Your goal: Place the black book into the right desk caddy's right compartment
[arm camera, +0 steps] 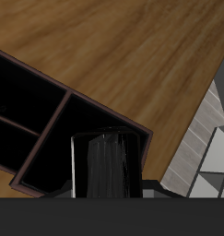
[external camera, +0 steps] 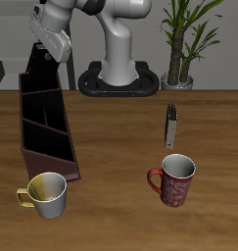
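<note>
The right desk caddy [external camera: 68,147] is a long maroon-brown box with black inside walls, running from near the table's front edge toward the back. My gripper [external camera: 40,59] hangs over its far end, shut on the black book [arm camera: 106,168]. In the wrist view the book stands upright between the jaws, with pale edges, just above the caddy's end section. The caddy's rim [arm camera: 104,109] and a partition show beside it. In the exterior view the book is hard to tell apart from the dark caddy behind it.
A thin grey patterned book [external camera: 171,125] stands upright mid-table. A red mug [external camera: 172,180] sits nearer the front edge, and a yellow-and-white mug [external camera: 49,194] sits by the caddy's near end. A potted plant [external camera: 179,76] and the robot base [external camera: 116,74] are at the back.
</note>
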Motion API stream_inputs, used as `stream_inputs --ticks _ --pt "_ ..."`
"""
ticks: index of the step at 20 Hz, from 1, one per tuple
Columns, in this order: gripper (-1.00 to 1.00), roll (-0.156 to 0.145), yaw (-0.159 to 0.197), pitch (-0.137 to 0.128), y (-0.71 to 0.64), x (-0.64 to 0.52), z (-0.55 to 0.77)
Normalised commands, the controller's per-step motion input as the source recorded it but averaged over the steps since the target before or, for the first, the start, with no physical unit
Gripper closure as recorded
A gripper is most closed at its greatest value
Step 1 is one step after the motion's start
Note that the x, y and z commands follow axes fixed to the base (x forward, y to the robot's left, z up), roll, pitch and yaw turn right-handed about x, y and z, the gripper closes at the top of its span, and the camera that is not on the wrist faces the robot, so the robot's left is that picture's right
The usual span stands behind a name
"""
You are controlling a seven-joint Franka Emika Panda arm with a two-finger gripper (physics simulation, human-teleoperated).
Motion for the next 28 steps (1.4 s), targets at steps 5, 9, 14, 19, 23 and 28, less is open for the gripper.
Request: stream_inputs --ticks 5,9,14,19,23,28 --pt "1.0 0.03 0.012 0.068 0.06 0.09 -0.28" --pt "1.0 0.044 0.058 0.078 0.21 0.18 -0.45" --pt "-1.0 0.048 0.033 0.08 0.04 0.22 -0.38" --pt "-1.0 -0.004 -0.006 0.047 -0.07 0.17 -0.2" --pt "-1.0 -0.016 -0.007 0.028 -0.02 0.08 -0.05" --pt "-1.0 -0.029 -0.012 -0.012 -0.08 0.03 0.07"
